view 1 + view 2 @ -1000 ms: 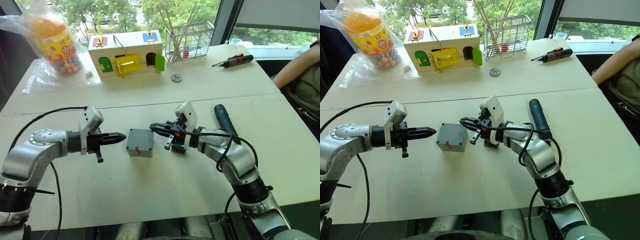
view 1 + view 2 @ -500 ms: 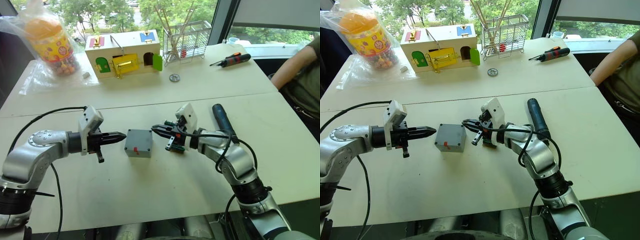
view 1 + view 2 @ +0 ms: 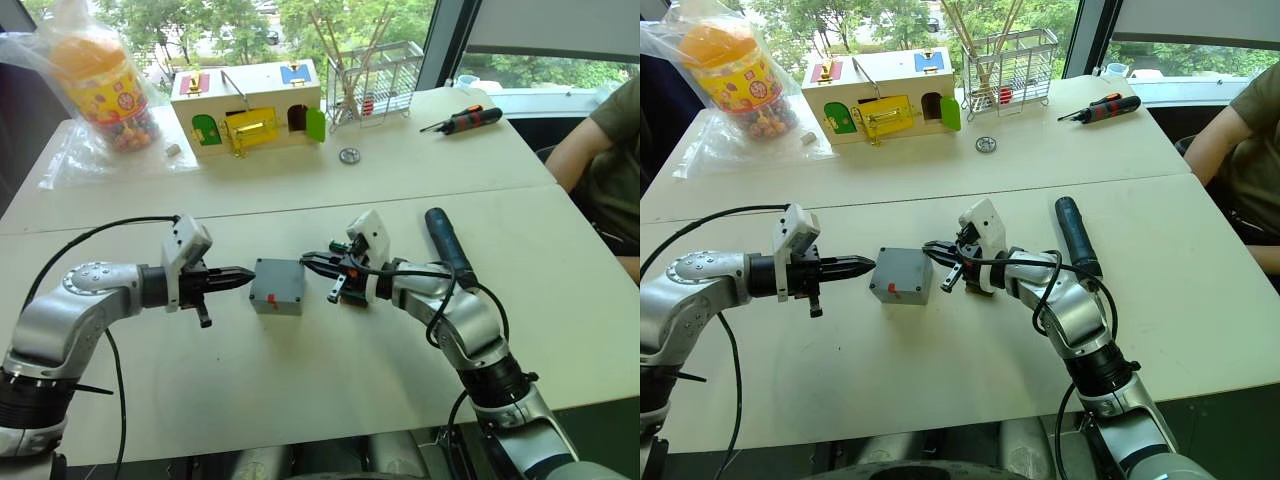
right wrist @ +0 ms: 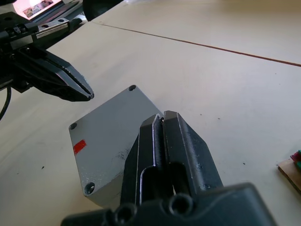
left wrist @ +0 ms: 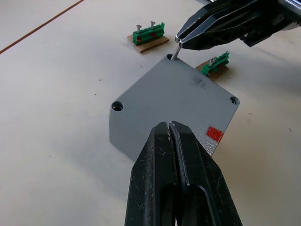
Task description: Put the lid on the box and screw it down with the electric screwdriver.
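Observation:
The grey box (image 3: pixel 278 287) sits mid-table with a red mark on its side. The lid (image 5: pixel 174 94) lies flat on top of it, with a screw hole at each corner. My left gripper (image 3: pixel 245 274) is shut, its tip at the box's left edge. My right gripper (image 3: pixel 308 263) is shut on a small screw (image 5: pixel 175 48), held tip-down over the lid's corner hole on the right side. The electric screwdriver (image 3: pixel 445 243), dark and thick, lies on the table just beyond my right forearm.
Two green terminal blocks (image 5: pixel 146 35) lie on the table to the right of the box. At the back stand a wooden toy house (image 3: pixel 250 105), a wire rack (image 3: pixel 375 80), a bagged candy jar (image 3: pixel 95 75) and a red-and-black hand screwdriver (image 3: pixel 468 119). A person's arm (image 3: pixel 590 140) is at the far right.
The right gripper has sunk slightly toward the lid's corner with the screw. The left gripper has edged a little closer to the box. The person's arm has shifted.

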